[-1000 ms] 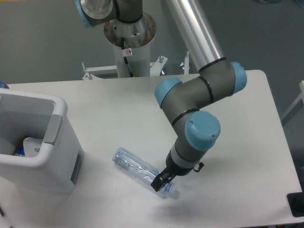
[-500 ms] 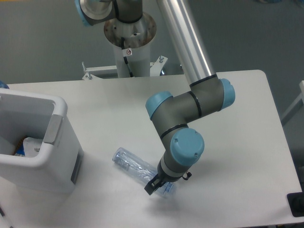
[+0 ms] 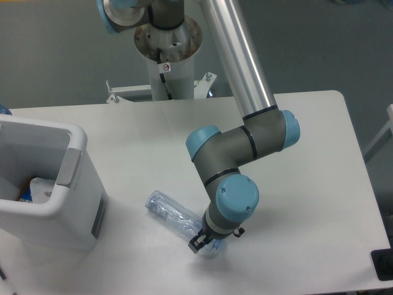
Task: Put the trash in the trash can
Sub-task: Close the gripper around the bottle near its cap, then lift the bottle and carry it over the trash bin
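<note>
The bottle [image 3: 178, 218] lies on the counter [image 3: 307, 184] with its cap end under the tool [image 3: 202, 243], whose jaw state I cannot tell; the grasp seems underway, next needing a lift toward the bin [image 3: 73, 203] at left.

A single fixed camera looks down at a steep angle from the front of the white rectangular table [image 3: 319, 160], facing the arm's grey mounting column [image 3: 167, 55] at the far edge, close enough that the table's near edge is cropped.
</note>
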You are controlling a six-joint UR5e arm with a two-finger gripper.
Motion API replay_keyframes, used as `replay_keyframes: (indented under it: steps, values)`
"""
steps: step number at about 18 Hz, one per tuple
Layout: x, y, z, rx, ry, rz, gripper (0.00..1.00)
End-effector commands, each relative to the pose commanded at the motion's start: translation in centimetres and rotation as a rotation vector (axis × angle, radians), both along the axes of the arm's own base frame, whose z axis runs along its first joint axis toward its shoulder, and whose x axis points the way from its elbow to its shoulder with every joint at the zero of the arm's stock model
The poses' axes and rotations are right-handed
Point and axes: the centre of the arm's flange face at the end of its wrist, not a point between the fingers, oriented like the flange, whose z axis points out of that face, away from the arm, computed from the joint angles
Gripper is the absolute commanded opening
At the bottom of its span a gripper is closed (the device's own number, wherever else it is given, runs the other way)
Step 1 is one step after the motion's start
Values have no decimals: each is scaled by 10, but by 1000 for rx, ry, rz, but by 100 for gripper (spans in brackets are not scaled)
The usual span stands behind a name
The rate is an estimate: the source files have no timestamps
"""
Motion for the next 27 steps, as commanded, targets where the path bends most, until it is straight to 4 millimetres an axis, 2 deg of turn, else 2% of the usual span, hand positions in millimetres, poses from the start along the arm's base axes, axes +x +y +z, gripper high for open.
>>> replay_keyframes:
  steps: [4, 7, 12, 15, 19, 21, 24, 27]
  values:
    - [0, 0, 3, 4, 2, 0, 52]
    - [1, 0, 19, 24, 17, 2, 52]
    - [-1, 1, 33, 45, 38, 2, 51]
    - [-3, 0, 78, 98, 85, 3, 51]
    - [-15, -9, 142, 220, 113, 17, 51]
    - [-14, -10, 166, 277, 140, 6, 51]
    - [-7, -8, 202, 393, 183, -9, 51]
    - [9, -11, 244, 484, 199, -30, 51]
